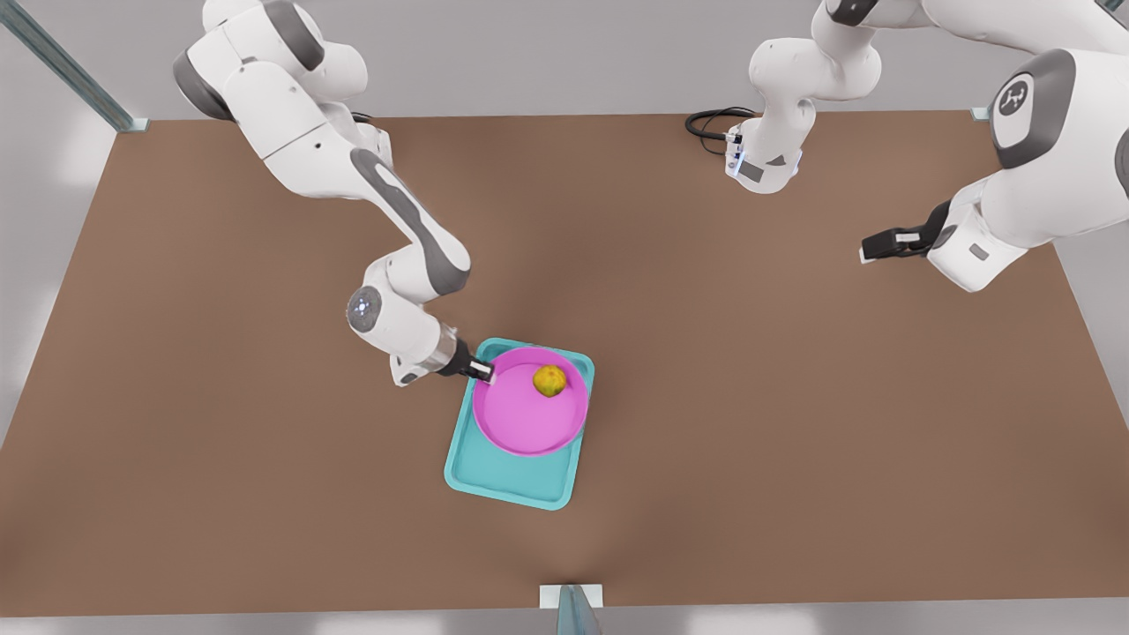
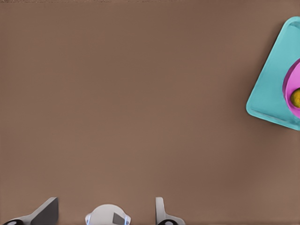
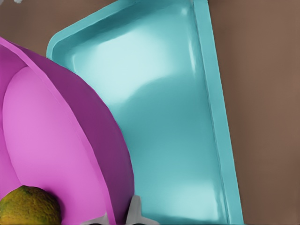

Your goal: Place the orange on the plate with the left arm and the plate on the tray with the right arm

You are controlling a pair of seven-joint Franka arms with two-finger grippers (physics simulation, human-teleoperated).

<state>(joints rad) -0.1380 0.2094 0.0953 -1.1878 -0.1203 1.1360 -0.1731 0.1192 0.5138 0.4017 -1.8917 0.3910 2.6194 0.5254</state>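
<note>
The brown table [image 1: 265,494] is seen in the front view as a wide bare surface, with open room on every side of the tray and the widest free stretches toward 3 and 9 o'clock. Near the table's middle, slightly toward 6 o'clock, the teal tray [image 1: 516,481] is set at a slight slant, its long sides running roughly from 12 to 6 o'clock. The magenta plate [image 1: 520,419] is carried on the tray's 12 o'clock half; its rim reaches almost to the tray's raised edges at 3 and 9 o'clock, while the 6 o'clock part of the tray floor is left uncovered. The orange [image 1: 549,381] is seen inside the plate, close to the rim at about 1 o'clock.

The right gripper [image 1: 484,370] is placed at the plate's 10 o'clock rim, and in the right wrist view its fingertips [image 3: 135,212] are seen pinched on that rim, one on either side, with the plate [image 3: 51,140], the orange [image 3: 29,206] and the tray [image 3: 173,131] close by.

The left gripper [image 1: 873,248] is held above bare table at 3 o'clock, well apart from the tray, and is waiting. In the left wrist view its fingers [image 2: 161,211] are spread apart with nothing between them, and the tray's corner [image 2: 269,93] is seen far off.
</note>
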